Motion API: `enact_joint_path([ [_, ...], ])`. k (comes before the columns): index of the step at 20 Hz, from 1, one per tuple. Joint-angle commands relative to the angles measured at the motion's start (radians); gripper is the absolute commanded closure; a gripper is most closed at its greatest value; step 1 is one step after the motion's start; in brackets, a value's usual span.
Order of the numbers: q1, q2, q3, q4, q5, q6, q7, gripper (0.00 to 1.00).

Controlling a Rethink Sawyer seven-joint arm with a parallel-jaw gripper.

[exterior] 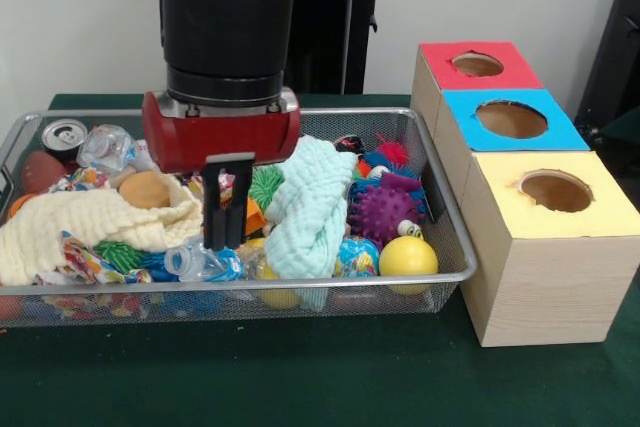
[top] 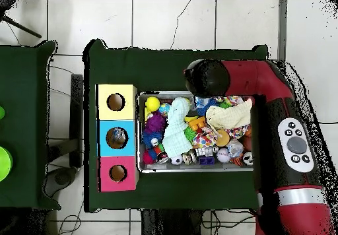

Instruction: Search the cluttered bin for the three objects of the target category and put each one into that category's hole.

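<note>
A wire mesh bin [exterior: 300, 282] holds a heap of mixed objects. In it lie a mint cloth [exterior: 312, 207], a cream cloth [exterior: 90, 222], a yellow ball [exterior: 407, 256], a purple spiky ball [exterior: 385, 212], a drink can [exterior: 64, 135] and a crushed plastic bottle [exterior: 200, 262]. My gripper [exterior: 228, 209] hangs over the bin's front part, just left of the mint cloth, its tips level with the top of the clutter. It is shut, with nothing between the fingers. In the overhead view the arm [top: 277, 113] hides the gripper.
Three wooden boxes stand in a row beside the bin, each with a round hole in its top: red [exterior: 440, 55], blue [exterior: 465, 112], yellow [exterior: 500, 182]. From above they lie left of the bin [top: 191, 168]. A green cloth [exterior: 300, 367] covers the table.
</note>
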Motion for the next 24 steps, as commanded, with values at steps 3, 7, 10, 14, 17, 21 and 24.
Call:
enact_joint_path([
  [3,-0.027,0.057,0.047,0.068,-0.054,0.003,-0.213,1.00],
  [7,-0.032,0.060,0.053,0.070,-0.056,0.011,-0.229,1.00],
  [10,-0.035,0.062,0.058,0.075,-0.056,0.012,-0.237,1.00],
  [14,-0.026,0.062,0.047,0.068,-0.059,0.048,-0.242,0.00],
  [17,-0.016,0.056,0.032,0.070,-0.064,0.051,-0.216,0.00],
  [21,0.001,0.059,0.012,0.069,-0.054,0.061,-0.153,0.00],
  [24,0.022,0.058,-0.023,0.060,-0.045,0.078,-0.071,0.00],
])
